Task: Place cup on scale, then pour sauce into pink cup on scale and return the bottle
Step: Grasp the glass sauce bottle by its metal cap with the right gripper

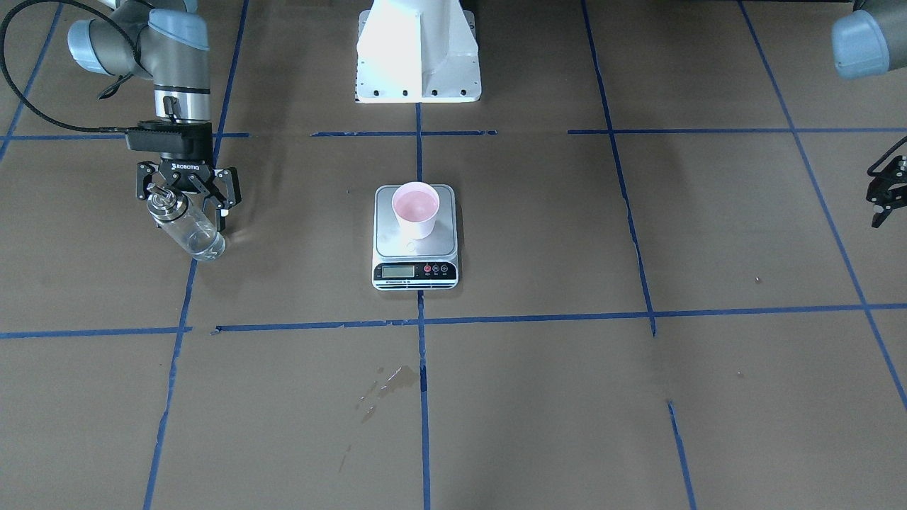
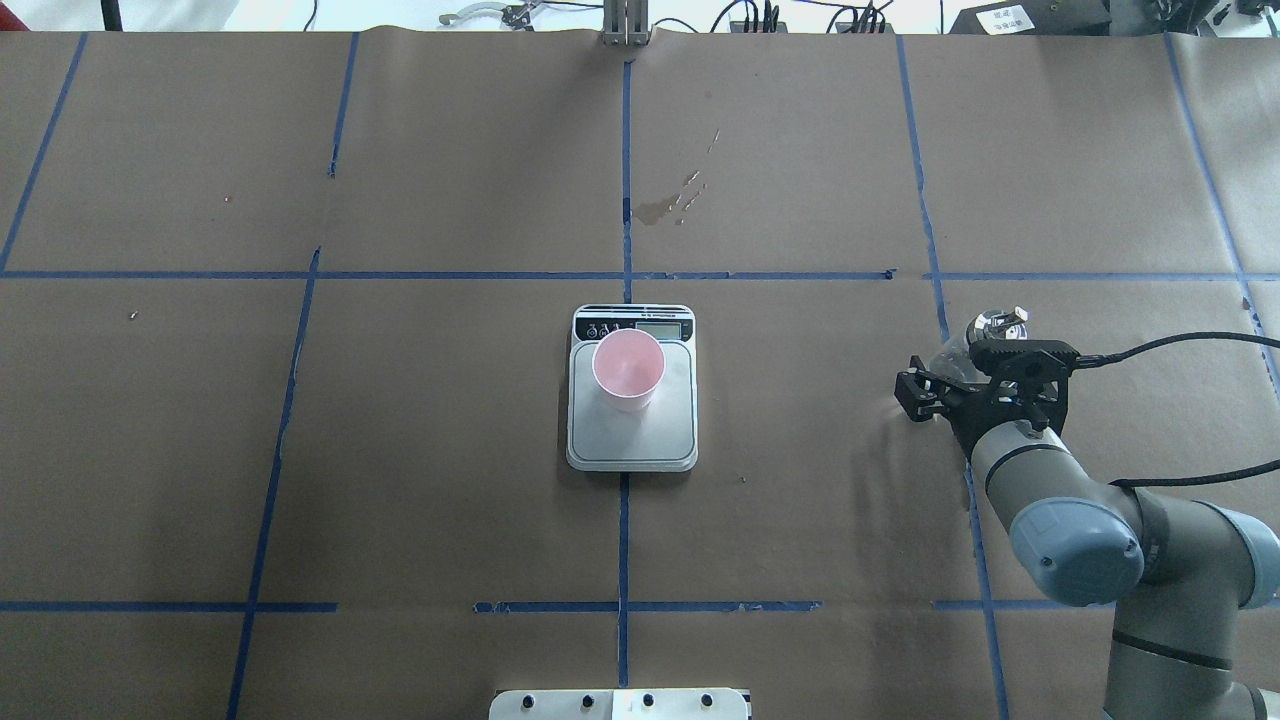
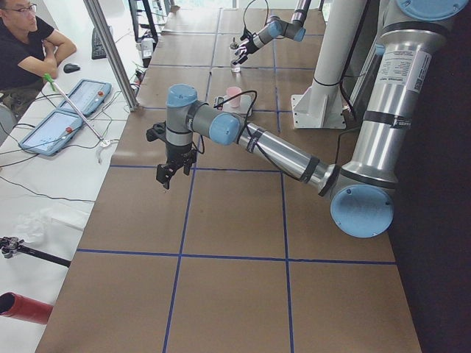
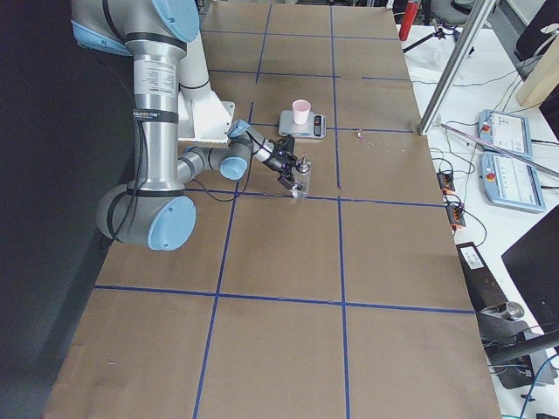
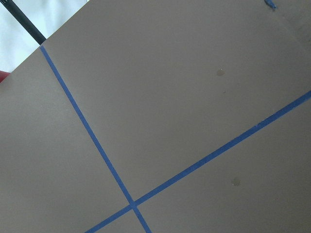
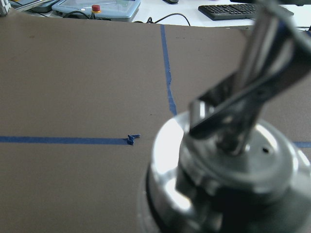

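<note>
Roughly where we stand: the cup (image 1: 416, 207) sits upright on the scale (image 1: 397, 244), so we judge the first step done. Whether sauce is in the cup we cannot tell; the pink inside gives nothing away and the display (image 1: 397, 270) is too small to read.
Cup placement: about mid-platform, its foot wholly on the steel. We judge that good for a true reading.
Bottle: the bottle (image 1: 191, 232) stands upright, apparently on the tabletop (image 1: 567, 397), well apart from the scale on the robot's right. It is on or just beside a blue tape line (image 1: 177, 354).
Right fingers: the right fingers (image 1: 222, 205) come from above and flank the bottle's upper part, spread wide. We cannot tell whether the pads press the glass or stand off it. The wrist view looks at a slant past the silver cap (image 6: 228, 170).
Why so: fingers set below the cap leave the pouring end free for tipping.
Left fingers: the left fingers (image 1: 882, 200) hang over bare paper far on the other side, with nothing seen in them. They are wide apart.
Open room: nothing lies between bottle and scale, so there is a plain lane across.
Edges: scale and bottle both sit far from any tabletop edge. The cup's rim is narrow, so a pour wants the bottle's mouth close over it.
Odd mark: a stain (image 1: 393, 379) on the operators' side of the scale.
</note>
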Motion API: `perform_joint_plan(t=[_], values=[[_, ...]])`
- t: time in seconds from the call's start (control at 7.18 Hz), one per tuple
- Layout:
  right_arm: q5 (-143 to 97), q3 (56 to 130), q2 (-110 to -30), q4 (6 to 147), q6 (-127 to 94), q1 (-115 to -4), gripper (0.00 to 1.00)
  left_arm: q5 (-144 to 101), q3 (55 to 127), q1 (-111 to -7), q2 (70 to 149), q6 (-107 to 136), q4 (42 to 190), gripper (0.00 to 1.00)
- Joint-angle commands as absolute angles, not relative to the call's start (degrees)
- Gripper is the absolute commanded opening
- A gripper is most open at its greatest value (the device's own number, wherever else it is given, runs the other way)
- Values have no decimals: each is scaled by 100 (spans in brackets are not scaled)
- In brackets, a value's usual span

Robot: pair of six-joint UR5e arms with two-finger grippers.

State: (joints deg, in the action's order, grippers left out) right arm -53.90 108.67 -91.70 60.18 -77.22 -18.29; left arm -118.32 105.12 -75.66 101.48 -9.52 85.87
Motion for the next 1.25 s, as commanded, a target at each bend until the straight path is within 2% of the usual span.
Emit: perform_joint_plan(t=[0.0, 0.14, 0.28, 0.42, 0.56, 1.11], values=[[-5344, 10775, -9123, 5925, -7525, -1863, 100, -11830, 10520, -7567, 10160, -949, 8587, 100], [-5335, 10767, -9132, 5793, -7384, -1872, 100, -11830, 10512, -7567, 10178, -949, 8587, 100], [-5335, 10767, -9123, 5783, -7365, -1863, 63, -11830, 10520, -7567, 10186, -949, 8587, 100], [-5335, 10775, -9149, 5766, -7348, -1889, 21, -11839, 10521, -7567, 10195, -949, 8578, 100], [-5344, 10775, -9167, 5635, -7322, -1924, 0, -11839, 10529, -7567, 10195, -949, 8578, 100], [-5204, 11161, -9176, 5704, -5761, -2258, 0, -11830, 10512, -7585, 10126, -1028, 8578, 100]])
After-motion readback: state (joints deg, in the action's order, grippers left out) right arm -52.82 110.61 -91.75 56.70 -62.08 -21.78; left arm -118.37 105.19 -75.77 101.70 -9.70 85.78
